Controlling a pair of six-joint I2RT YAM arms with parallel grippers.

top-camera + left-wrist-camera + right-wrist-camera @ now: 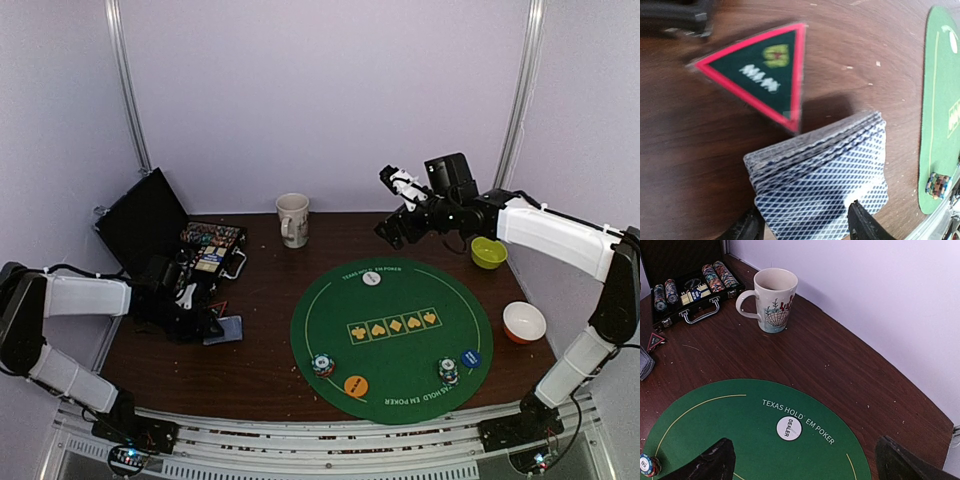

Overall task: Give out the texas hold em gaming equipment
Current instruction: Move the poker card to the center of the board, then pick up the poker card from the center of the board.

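Observation:
A deck of blue-backed playing cards (820, 175) sits between the fingers of my left gripper (805, 227), which are opening and have let go of it on the brown table; the cards are a little fanned. From above, that deck (224, 329) is left of the green mat (400, 300). On the mat lie a white dealer button (371, 279), an orange button (356, 385), a blue button (471, 358) and two chip stacks (322, 365) (448, 371). My right gripper (392, 203) hangs open high over the mat's far edge, above the dealer button (789, 428).
An open black chip case (195, 245) stands at the back left, with a red-edged triangle card (765, 75) in front of it. A beige mug (293, 219) is at the back, a yellow-green bowl (489, 252) and a white bowl (524, 322) on the right.

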